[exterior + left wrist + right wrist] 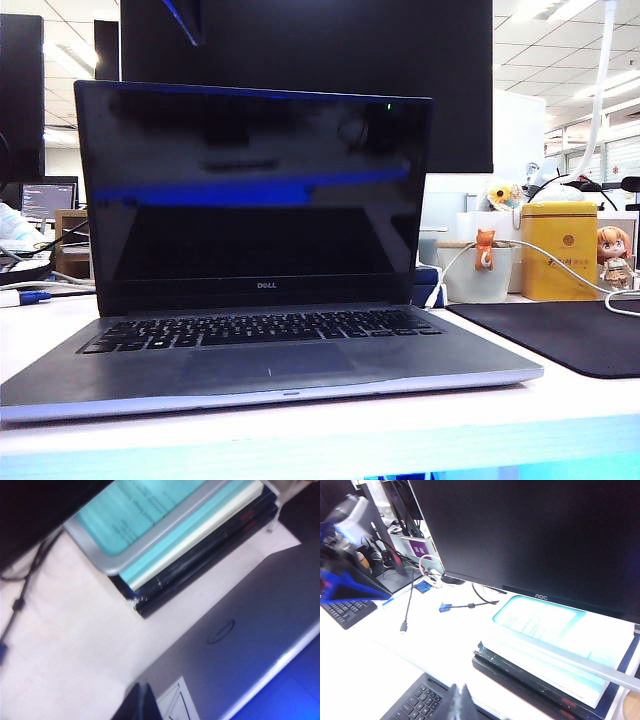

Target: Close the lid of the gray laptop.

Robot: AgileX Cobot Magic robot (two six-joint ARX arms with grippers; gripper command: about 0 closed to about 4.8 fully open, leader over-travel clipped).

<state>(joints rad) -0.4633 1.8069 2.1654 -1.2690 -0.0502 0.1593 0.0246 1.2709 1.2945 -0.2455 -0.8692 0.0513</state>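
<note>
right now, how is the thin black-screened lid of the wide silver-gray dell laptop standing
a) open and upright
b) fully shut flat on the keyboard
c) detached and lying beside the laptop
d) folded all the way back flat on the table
a: the lid stands upright behind the black keyboard of the gray laptop, dark screen and Dell logo facing the exterior camera.

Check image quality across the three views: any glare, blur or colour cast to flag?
Exterior view: the lid stands open, its glossy screen mirroring a blue streak; windows behind are blown out. Left wrist view: soft and motion-blurred, blue cast on the gray laptop; left gripper only a dark tip. Right wrist view: sharper, table overexposed, AOC monitor near-black; right gripper blurred at the edge.
</note>
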